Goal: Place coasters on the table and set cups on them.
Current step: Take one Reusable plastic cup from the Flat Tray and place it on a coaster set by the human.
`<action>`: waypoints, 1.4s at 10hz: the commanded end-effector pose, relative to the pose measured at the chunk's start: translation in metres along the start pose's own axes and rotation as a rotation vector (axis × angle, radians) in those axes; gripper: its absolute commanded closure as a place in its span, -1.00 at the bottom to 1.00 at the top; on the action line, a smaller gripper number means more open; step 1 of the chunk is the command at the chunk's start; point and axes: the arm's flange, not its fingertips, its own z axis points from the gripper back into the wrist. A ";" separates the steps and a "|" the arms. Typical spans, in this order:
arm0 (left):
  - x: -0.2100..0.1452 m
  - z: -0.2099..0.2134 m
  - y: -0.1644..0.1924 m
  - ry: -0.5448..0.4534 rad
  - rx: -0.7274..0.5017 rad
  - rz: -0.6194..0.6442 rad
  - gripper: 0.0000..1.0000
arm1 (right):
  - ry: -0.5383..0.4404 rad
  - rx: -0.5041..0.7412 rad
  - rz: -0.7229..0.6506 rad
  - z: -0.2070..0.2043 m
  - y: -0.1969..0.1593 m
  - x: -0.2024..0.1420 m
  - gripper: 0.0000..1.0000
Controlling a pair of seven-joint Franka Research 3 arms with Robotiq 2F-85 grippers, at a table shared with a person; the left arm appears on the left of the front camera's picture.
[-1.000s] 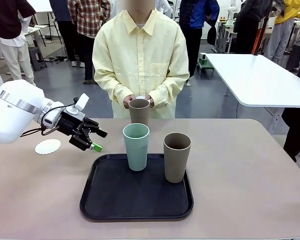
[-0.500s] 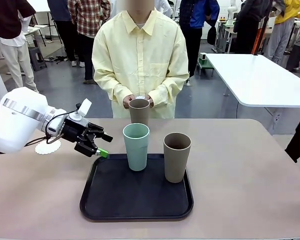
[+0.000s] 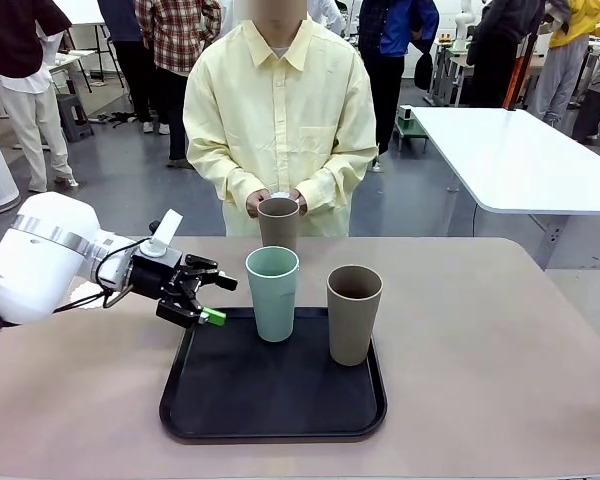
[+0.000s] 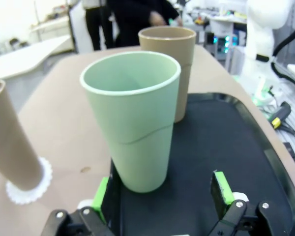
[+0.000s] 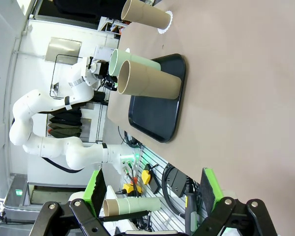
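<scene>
While the left gripper point(image 3: 220, 300) hangs at the left rim of the tray point(image 3: 180, 400) in the front view, jaws wide and empty, the mint cup point(image 3: 272, 295) stands on the tray just ahead of it. Risk, as judged: a low approach catches the rim, or an off-centre jaw tips the tall cup into the brown cup point(image 3: 353, 315) beside it.

Left wrist view: the mint cup is lined up between the jaws, near, not touching. Off the tray, a second brown cup point(image 4: 10, 142) sits on a coaster point(image 4: 32, 189).

Right wrist view: the right gripper point(image 5: 152, 189) is wide open, empty and well apart from the tray.
</scene>
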 end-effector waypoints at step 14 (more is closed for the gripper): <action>-0.021 -0.052 0.043 -0.122 -0.078 0.049 -1.00 | -0.011 0.018 0.010 0.000 -0.001 0.002 -1.00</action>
